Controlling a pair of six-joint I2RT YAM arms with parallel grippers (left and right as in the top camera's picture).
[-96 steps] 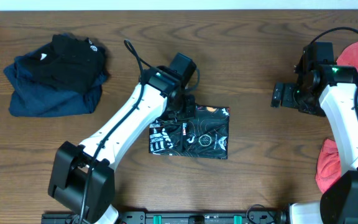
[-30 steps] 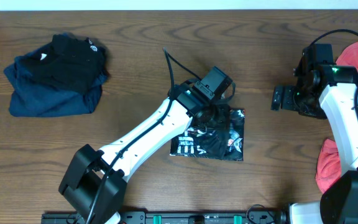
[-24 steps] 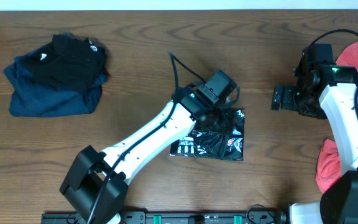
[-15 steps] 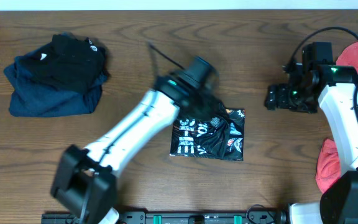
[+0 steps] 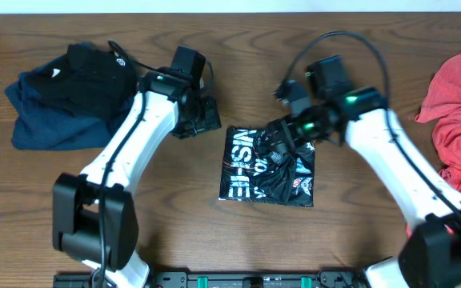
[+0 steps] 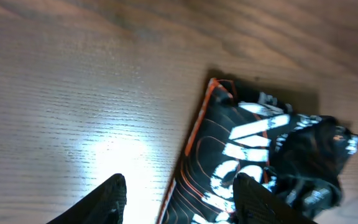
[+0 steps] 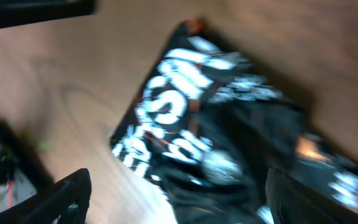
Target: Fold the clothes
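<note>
From my screen I see the black jersey (image 5: 246, 172) lying folded into a small block near the middle of the wooden table (image 5: 358, 232). Big white letters run down its left side. Its top right part is bunched up in a lump (not flat like the rest).

The left gripper (image 5: 201, 120) is just beside the jersey's top left corner, over bare wood and not touching the cloth. In the left wrist view its fingers (image 6: 114, 196) stand apart with nothing between them. The jersey (image 6: 247, 143) lies ahead of them, and its orange-edged side runs down between the tips.

The right gripper (image 5: 282, 144) is over the bunched-up top right part of the jersey. The right wrist view is blurry, but its fingers (image 7: 73, 193) are spread wide, one at each bottom corner. The jersey (image 7: 191, 106) lies under and between them. I cannot see them pinching any cloth.

A red garment (image 5: 458, 104) lies in a heap at the right edge of the table, well apart from both grippers. A pile of dark clothes (image 5: 70, 96) sits at the far left.
</note>
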